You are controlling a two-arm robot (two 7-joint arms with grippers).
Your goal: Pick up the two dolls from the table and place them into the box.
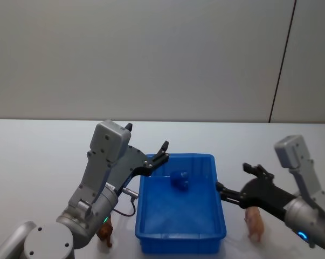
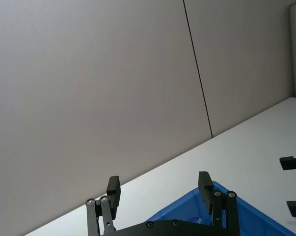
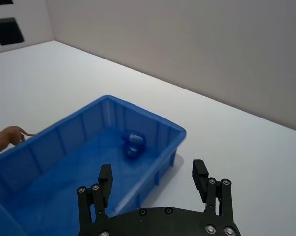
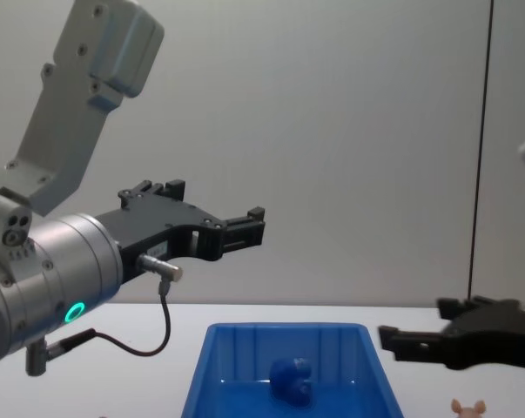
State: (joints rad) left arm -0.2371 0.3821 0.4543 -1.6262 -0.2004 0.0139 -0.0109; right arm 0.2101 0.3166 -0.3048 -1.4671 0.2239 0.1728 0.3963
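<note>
Left gripper (image 1: 147, 136) is wide open and empty, held in the air over the far-left corner of the box (image 1: 179, 244). One finger is mostly hidden behind its own grey housing in the head view. In its wrist view the spread fingers (image 2: 205, 183) have the box's far-right corner beyond them.

Right gripper (image 1: 232, 176) is also open and empty, off the box's right wall about mid-length, with its fingertips pointing at the box. It sits much lower than the left one in the chest view, and its arm is cut off at the frame edge. I can't tell whether the lower finger touches the rim.

Blue doll (image 1: 179, 179) lies on the box floor at the far end. It is below the left gripper and beyond the right one, clear of both.

Tan doll (image 1: 254, 222) stands on the table (image 1: 43, 151) just right of the box's near-right corner, under the right arm and behind the gripper. Its top is overlapped by the arm, and in the chest view it is cut off at the bottom edge with the ears (image 4: 468, 407) showing.

Brown toy (image 1: 105, 233) is on the table left of the box's near-left corner, half hidden by the left arm. The right wrist view catches part of it past the box's left wall (shape hard to make out).
</note>
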